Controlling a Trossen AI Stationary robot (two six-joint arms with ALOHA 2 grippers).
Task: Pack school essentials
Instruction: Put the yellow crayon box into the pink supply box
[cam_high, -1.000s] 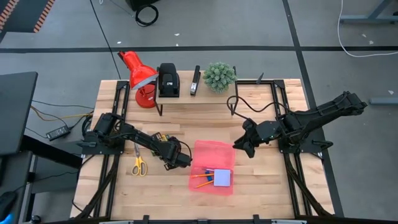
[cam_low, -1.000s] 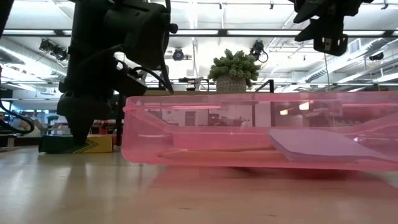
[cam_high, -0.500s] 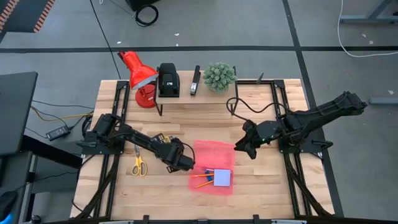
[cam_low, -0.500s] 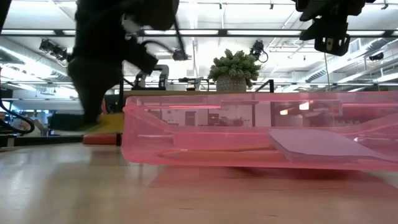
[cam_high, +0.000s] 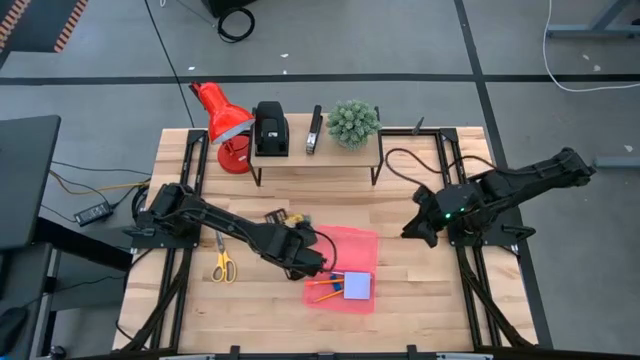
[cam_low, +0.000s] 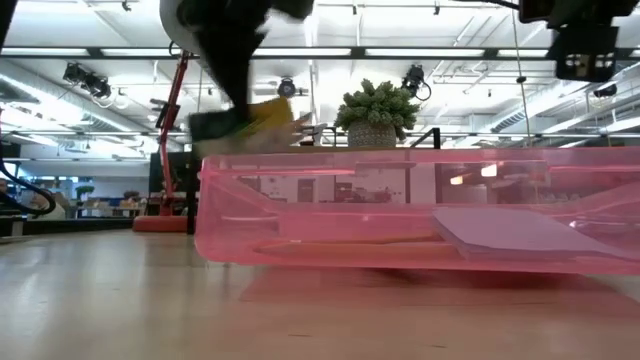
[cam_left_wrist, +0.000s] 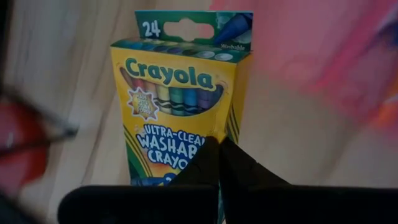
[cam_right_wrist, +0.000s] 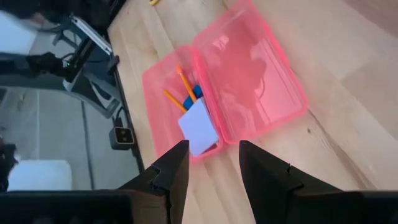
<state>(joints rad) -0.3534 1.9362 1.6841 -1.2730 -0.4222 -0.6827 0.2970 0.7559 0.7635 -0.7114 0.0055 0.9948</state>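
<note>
Left pincer pinches the crayon box by one short end, its long axis running straight out from the fingers, lifted clear of the worktop. It hangs at the far-left edge of the open pink case; the tray lies nearer and to the right. Right pincer waits, spread, empty, well apart.

Counts: 1 crayon box, 1 case, 2 orange pencils, 1 notepad, 1 scissors on the worktop.
</note>
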